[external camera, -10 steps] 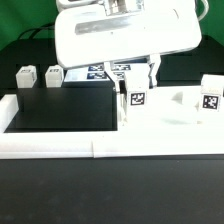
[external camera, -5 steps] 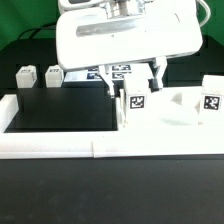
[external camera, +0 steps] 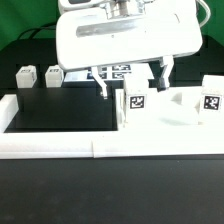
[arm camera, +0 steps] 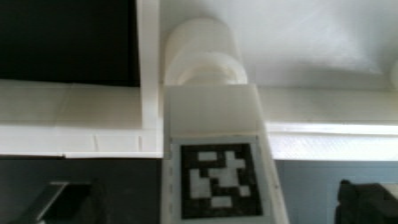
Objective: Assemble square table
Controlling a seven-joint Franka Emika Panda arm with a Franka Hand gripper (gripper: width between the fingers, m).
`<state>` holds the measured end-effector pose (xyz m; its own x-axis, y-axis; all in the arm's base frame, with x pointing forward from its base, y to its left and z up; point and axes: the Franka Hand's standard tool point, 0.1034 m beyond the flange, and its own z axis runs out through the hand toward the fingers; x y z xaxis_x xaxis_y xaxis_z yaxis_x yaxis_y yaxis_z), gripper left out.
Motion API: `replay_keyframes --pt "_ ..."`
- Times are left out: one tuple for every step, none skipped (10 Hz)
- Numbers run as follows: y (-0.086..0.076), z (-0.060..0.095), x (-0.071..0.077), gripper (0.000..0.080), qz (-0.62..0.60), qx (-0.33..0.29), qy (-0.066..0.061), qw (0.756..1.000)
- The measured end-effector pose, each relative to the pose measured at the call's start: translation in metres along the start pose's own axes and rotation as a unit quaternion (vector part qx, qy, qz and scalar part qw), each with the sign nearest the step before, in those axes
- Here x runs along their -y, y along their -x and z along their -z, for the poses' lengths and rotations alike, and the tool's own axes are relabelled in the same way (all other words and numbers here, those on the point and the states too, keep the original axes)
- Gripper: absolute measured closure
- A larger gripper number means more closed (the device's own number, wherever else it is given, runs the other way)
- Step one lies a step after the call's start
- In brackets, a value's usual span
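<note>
The white square tabletop lies flat at the exterior view's right. A white leg with a tag stands upright at its left edge. My gripper is open just above this leg, with its fingers spread wide on either side and touching nothing. In the wrist view the same leg runs between the two dark fingertips, clear of both, with my gripper open. A second leg stands at the far right. Two more legs stand at the back left.
The long low white border wall runs along the front. The marker board lies at the back behind the gripper. Black table surface lies left of the tabletop.
My fingers have spread apart from close beside the leg to wide open, letting it go. The leg stays upright in place.
</note>
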<state>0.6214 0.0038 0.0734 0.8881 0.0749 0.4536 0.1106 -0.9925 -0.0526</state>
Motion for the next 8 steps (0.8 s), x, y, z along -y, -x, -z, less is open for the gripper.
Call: replay_keyframes --pt "0.0 0.0 0.0 0.0151 0.0 0.0 0.0 1.0" --pt "0.0 0.0 0.0 0.015 0.0 0.0 0.0 1.0" --pt "0.0 0.0 0.0 0.015 0.0 0.0 0.0 1.0" --pt "0.0 0.0 0.0 0.015 -0.002 0.001 -0.001 1.0" --pt "-0.003 0.005 0.006 0.015 -0.022 0.019 -0.01 1.0" --pt "-0.009 0.013 0.005 0.015 -0.028 0.035 -0.013 0.999" --pt "-0.014 0.017 0.004 0.015 -0.033 0.046 -0.012 0.998" --pt "-0.015 0.016 0.006 0.015 -0.032 0.057 -0.014 0.998"
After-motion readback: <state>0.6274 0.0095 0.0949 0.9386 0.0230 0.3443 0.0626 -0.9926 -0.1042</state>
